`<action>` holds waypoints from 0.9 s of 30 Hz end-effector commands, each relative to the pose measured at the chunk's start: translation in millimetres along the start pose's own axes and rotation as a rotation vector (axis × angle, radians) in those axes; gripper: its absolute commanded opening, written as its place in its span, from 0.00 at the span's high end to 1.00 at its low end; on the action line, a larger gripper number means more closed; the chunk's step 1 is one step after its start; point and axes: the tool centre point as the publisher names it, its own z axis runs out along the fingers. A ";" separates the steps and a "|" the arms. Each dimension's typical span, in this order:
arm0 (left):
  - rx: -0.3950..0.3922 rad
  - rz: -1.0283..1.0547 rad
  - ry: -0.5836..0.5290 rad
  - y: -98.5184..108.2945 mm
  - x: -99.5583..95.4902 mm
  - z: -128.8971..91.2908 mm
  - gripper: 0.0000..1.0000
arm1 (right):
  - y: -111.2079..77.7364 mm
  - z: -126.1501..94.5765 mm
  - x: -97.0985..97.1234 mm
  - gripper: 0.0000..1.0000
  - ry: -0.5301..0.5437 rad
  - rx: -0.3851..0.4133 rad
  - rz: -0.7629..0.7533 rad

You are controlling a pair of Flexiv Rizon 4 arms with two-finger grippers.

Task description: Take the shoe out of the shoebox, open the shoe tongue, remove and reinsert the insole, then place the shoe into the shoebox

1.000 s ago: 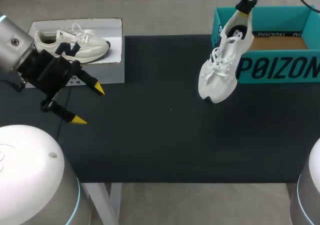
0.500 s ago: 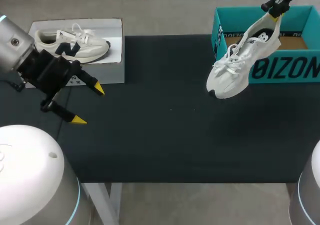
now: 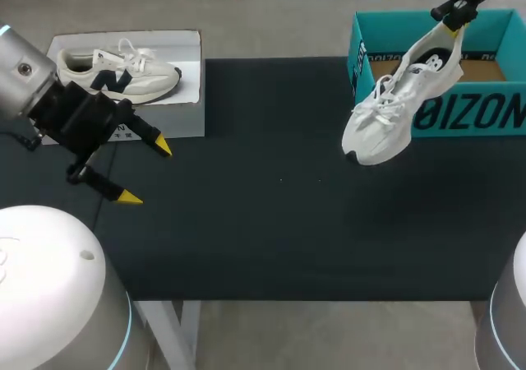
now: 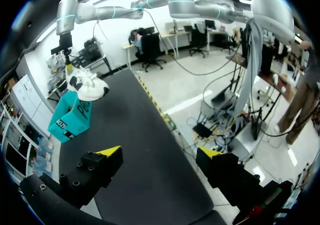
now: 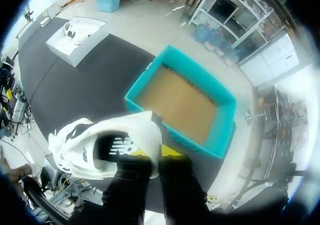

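Probably headed back into the box. Hanging toe-down from the right gripper [image 3: 454, 18]: the shoe [image 3: 393, 111], in the air above the desk [image 3: 271, 222], just in front of the box's left end near the far right corner. Judging by the right wrist view, nothing but bare cardboard inside the box, and an insole lying in place inside the shoe. No sign of an opened tongue; laces looped and drawn. Probably little of the job left: just boxing again.

Pinching the heel collar with that right gripper, narrow, yellow tips close together around the rim. Spread wide and holding nothing: the left gripper [image 3: 146, 171], above the desk's left edge, beside a white tray [image 3: 193, 107] carrying a second shoe [image 3: 119, 70] at the far left corner, well apart from the work.
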 end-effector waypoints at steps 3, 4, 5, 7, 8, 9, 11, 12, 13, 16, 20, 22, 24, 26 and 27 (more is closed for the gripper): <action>-0.003 0.000 0.002 0.0 0.0 -0.3 0.00 | 17.4 -1.2 -12.1 1.00 0.019 0.019 0.104; -0.003 0.000 0.002 0.0 0.0 -0.3 0.00 | 21.8 -1.4 -17.7 1.00 0.027 0.035 0.137; -0.003 0.000 0.002 0.0 0.0 -0.3 0.00 | 25.3 -1.4 -24.4 1.00 0.020 0.024 0.166; -0.003 0.000 0.002 0.0 0.0 -0.3 0.00 | 32.5 -0.3 -39.3 1.00 0.022 0.058 0.243; -0.003 0.000 0.002 0.0 0.0 -0.3 0.00 | 34.9 1.3 -47.5 1.00 0.008 0.057 0.267; -0.003 0.000 0.002 0.0 0.0 -0.3 0.00 | 36.7 2.0 -53.9 1.00 0.015 0.060 0.302; -0.003 0.000 0.002 0.0 0.0 -0.3 0.00 | 40.8 4.5 -74.0 1.00 0.005 0.067 0.376; -0.003 0.000 0.002 0.0 0.0 -0.3 0.00 | 42.0 5.0 -82.6 1.00 0.010 0.070 0.410; -0.003 0.000 0.002 0.0 0.0 -0.3 0.00 | 43.1 5.8 -91.2 1.00 0.000 0.068 0.443; -0.003 0.000 0.002 0.0 0.0 -0.3 0.00 | 45.2 8.6 -117.3 1.00 -0.005 0.074 0.552; -0.003 0.000 0.002 0.0 0.0 -0.3 0.00 | 39.5 12.8 -151.8 1.00 -0.004 0.067 0.695; -0.003 0.000 0.002 0.0 0.0 -0.3 0.00 | 36.6 16.6 -165.4 1.00 0.014 0.057 0.767; -0.003 0.000 0.002 0.0 0.0 -0.3 0.00 | 33.9 23.3 -176.0 1.00 0.030 0.050 0.808; -0.003 0.000 0.002 0.0 0.0 -0.3 0.00 | 32.6 31.3 -183.6 1.00 0.051 0.042 0.845; -0.003 0.000 0.002 0.0 0.0 -0.3 0.00 | 32.3 36.1 -187.6 1.00 0.050 0.035 0.850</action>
